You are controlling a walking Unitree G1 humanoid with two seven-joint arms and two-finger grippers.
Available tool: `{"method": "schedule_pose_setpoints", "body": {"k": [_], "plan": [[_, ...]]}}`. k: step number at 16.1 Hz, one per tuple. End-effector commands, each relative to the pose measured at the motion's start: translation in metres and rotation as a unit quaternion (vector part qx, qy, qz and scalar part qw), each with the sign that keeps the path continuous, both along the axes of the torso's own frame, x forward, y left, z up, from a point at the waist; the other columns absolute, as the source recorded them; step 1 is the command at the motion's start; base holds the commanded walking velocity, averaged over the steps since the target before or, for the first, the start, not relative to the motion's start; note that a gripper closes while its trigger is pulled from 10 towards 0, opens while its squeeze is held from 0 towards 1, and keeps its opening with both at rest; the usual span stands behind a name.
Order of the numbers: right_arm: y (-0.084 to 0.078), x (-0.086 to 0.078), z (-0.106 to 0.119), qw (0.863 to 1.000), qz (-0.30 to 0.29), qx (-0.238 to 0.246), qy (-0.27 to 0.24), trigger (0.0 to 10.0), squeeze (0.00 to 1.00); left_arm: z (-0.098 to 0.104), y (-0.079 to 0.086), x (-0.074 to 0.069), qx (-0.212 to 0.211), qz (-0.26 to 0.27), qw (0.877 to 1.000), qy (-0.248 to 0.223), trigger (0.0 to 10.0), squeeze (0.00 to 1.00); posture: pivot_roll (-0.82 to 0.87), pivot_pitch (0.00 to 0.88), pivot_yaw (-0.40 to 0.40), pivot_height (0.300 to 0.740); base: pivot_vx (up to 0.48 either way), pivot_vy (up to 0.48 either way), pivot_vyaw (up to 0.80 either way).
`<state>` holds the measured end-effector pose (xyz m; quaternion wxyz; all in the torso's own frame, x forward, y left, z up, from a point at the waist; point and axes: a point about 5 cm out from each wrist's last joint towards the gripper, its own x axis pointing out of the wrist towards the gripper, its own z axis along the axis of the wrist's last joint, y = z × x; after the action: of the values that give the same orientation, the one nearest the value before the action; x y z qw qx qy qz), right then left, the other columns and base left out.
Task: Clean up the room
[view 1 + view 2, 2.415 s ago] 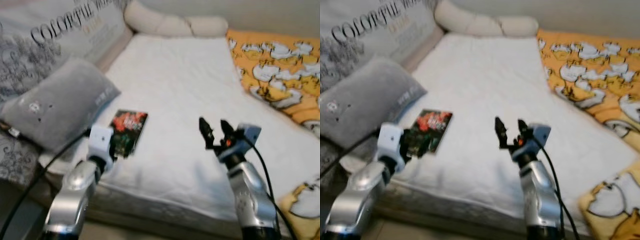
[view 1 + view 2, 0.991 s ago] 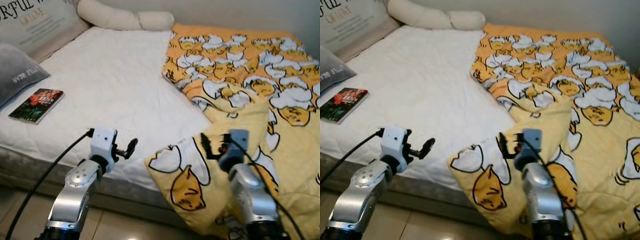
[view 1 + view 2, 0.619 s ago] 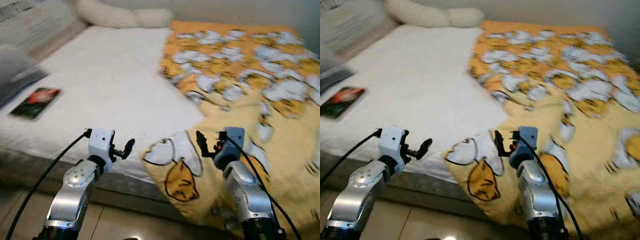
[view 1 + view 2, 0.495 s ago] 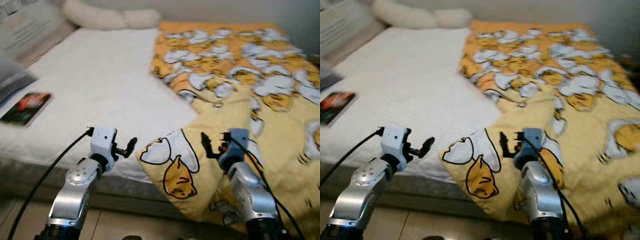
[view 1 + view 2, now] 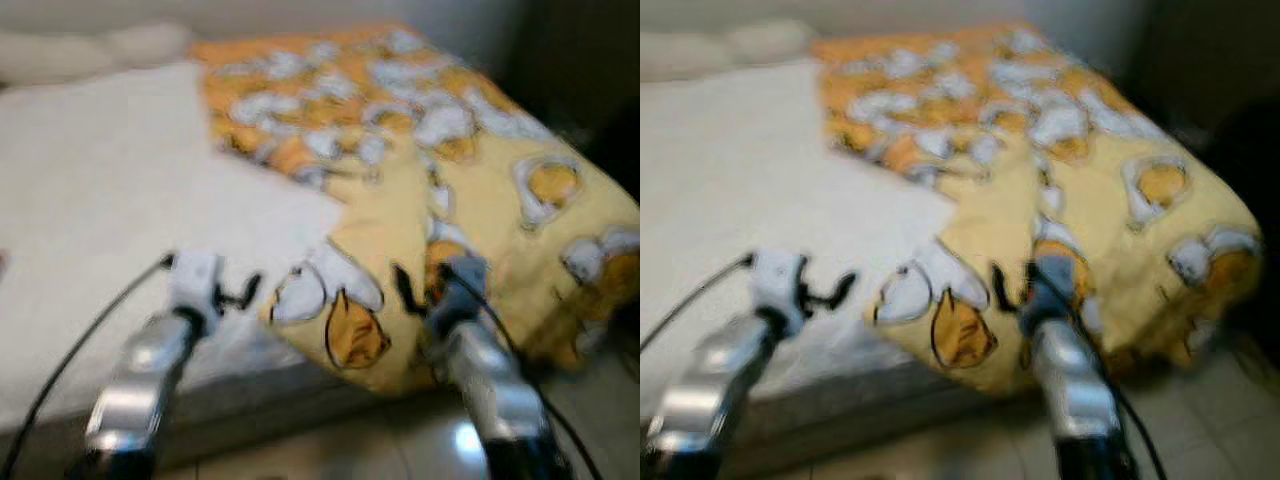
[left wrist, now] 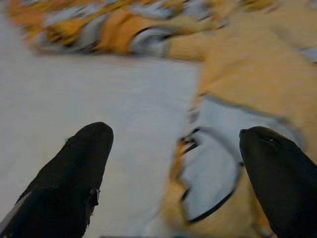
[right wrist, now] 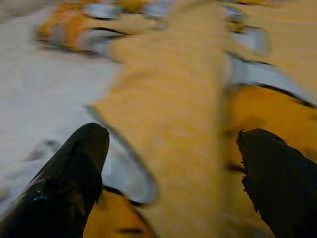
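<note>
A yellow-orange blanket [image 5: 420,150] with white cartoon prints covers the right half of the bed and hangs over its front edge. The white mattress [image 5: 100,200] lies bare on the left. My left gripper [image 5: 243,291] hovers open over the mattress's front edge, just left of the blanket's hanging corner [image 6: 218,163]. Over that hanging blanket part my right gripper [image 5: 418,290] is open too, with the yellow fabric [image 7: 168,89] between and beyond its fingers. Nothing is held. The eye views are blurred.
A pale roll cushion [image 5: 90,45] lies at the bed's far left end. Tiled floor [image 5: 380,440] runs in front of the bed. A dark area [image 5: 590,80] stands beyond the bed's right side.
The camera has swung to the right: the book and grey pillow have left the picture and the blanket's right end has come in. Both arms have moved, the right one downward.
</note>
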<state>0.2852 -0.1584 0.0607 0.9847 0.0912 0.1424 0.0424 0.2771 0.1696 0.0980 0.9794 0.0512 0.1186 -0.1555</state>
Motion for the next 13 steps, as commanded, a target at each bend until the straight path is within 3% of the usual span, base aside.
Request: {"method": "schedule_pose_setpoints", "body": {"k": [1, 6, 13], "plan": [[0.0066, 0.0034, 0.0051, 1.000, 0.006, 0.007, -0.009, 10.0, 0.00, 0.0011, 0.0069, -0.0009, 0.008, 0.009, 1.000, -0.001, 10.0, 0.00, 0.07, 0.000, 0.043, 0.740, 0.000, 0.326, -0.80], [0.0065, 0.0033, 0.0048, 1.000, 0.004, 0.007, -0.008, 10.0, 0.00, 0.0014, 0.0053, -0.0009, 0.018, -0.001, 1.000, -0.003, 10.0, 0.00, 0.07, 0.000, 0.043, 0.740, 0.000, 0.155, -0.78], [0.0056, 0.0031, 0.0129, 0.999, 0.030, -0.009, -0.025, 10.0, 0.00, -0.0031, 0.0029, 0.0003, 0.020, -0.011, 1.000, 0.000, 10.0, 0.00, 0.04, 0.000, 0.056, 0.740, 0.000, 0.000, 0.00]]}}
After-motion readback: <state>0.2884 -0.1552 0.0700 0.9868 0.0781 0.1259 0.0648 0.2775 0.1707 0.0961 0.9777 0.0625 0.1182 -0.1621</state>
